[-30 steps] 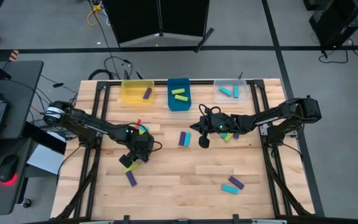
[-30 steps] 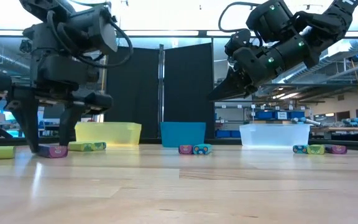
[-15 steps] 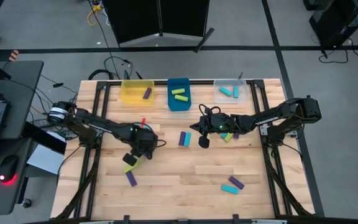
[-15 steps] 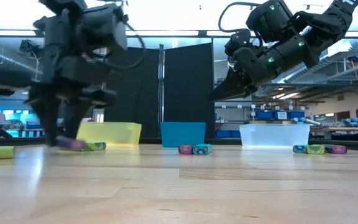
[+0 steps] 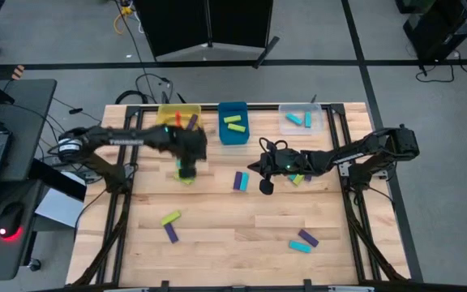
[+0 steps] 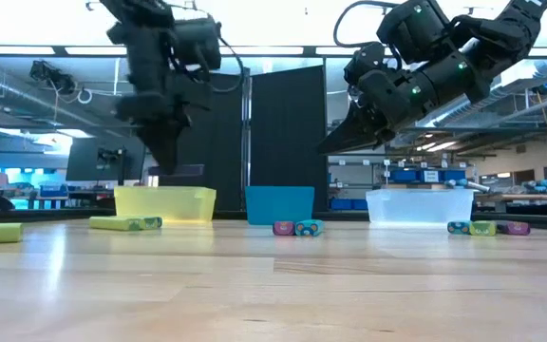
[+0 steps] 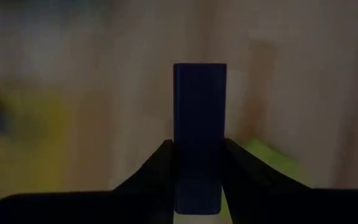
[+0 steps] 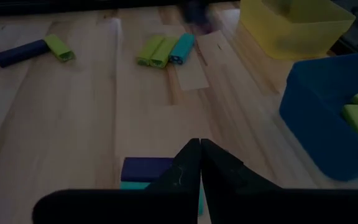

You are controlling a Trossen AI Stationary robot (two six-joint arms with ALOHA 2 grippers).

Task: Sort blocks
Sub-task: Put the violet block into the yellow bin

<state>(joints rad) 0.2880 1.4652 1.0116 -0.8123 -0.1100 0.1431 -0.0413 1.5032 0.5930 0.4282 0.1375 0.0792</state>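
Note:
My left gripper (image 5: 186, 168) (image 6: 174, 161) hangs above the table just on the near side of the yellow bin (image 5: 178, 119), shut on a purple block (image 7: 199, 112). My right gripper (image 5: 266, 185) (image 8: 199, 146) hovers shut and empty over the table's middle, above a purple and cyan pair of blocks (image 5: 240, 180). More blocks lie flat on the wood: lime and cyan ones under my left gripper (image 8: 165, 50), a lime and a purple one near left (image 5: 170, 225), and a cyan and a purple one near right (image 5: 303, 241). My left gripper pinches the purple block by its two long sides (image 7: 182, 168), toward one end, between its two fingers. The fingers point steeply down and lie across the block. The block (image 6: 180, 171) hangs about level under the fingertips, lifted clear of the table.
Three bins stand along the far edge: the yellow one holds a purple block, the blue one (image 5: 233, 123) lime blocks, the clear one (image 5: 302, 119) cyan blocks. Several blocks lie under my right arm (image 5: 298, 178). The near middle of the table is bare wood.
My left gripper has shut on a purple block lying at the near left, lifted it clear, and swung up and toward the far edge to the yellow bin, rolling its wrist on the way. My right gripper has kept still.

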